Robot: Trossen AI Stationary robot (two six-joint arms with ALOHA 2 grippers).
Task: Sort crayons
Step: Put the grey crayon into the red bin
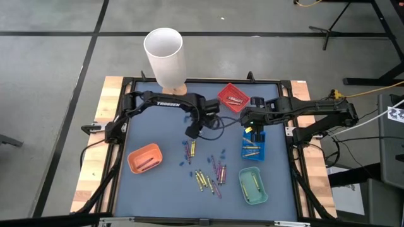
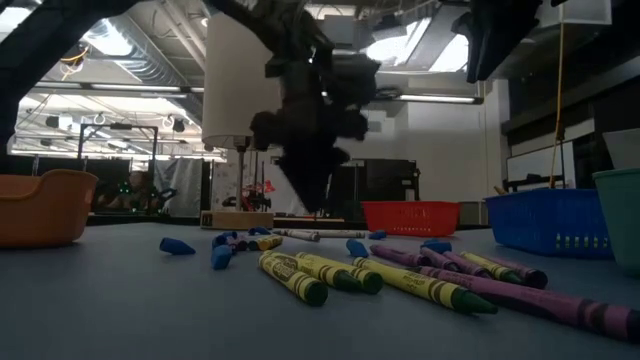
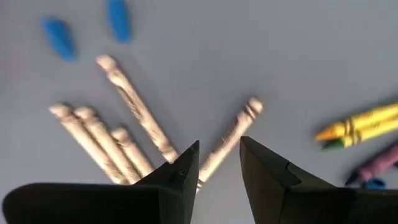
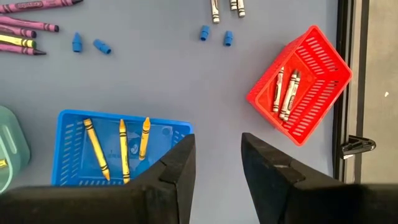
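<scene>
My left gripper (image 1: 191,133) is open and points down just above the mat at mid-table, over a small group of silver-grey crayons (image 3: 134,106). Its fingers stand on either side of one silver-grey crayon (image 3: 239,124) that lies flat on the mat; I see no touch. My right gripper (image 1: 253,130) is open and empty above the blue tray (image 1: 254,148), which holds three yellow crayons (image 4: 121,146). Loose yellow and purple crayons (image 1: 211,176) lie flat on the mat toward the near edge.
A red tray (image 1: 232,98) with silver-grey crayons stands at the back, an orange tray (image 1: 145,157) at the left and a green tray (image 1: 252,185) at the near right. A tall white cylinder (image 1: 165,57) stands at the far edge. Small blue bits (image 3: 59,37) lie scattered about.
</scene>
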